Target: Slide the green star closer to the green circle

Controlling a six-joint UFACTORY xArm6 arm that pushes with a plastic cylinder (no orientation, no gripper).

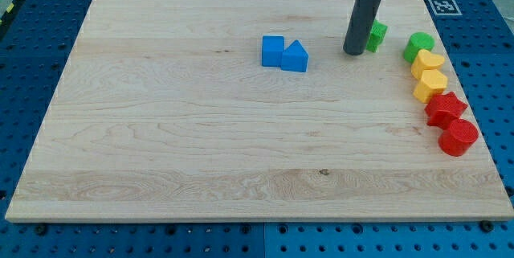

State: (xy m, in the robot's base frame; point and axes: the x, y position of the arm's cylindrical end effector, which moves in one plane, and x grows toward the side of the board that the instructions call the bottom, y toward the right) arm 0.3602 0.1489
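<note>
The green star [377, 34] lies near the view's upper right, partly hidden behind my rod. The green circle [418, 46] sits to its right, near the board's right edge, with a small gap between them. My tip [353, 52] rests on the board just left of the green star, touching or nearly touching it.
Below the green circle a curved row runs down the right edge: two yellow blocks [427, 62] [430, 86], a red star [445, 109] and a red round block [458, 137]. A blue cube [273, 51] and a blue triangle [295, 57] sit together left of my tip.
</note>
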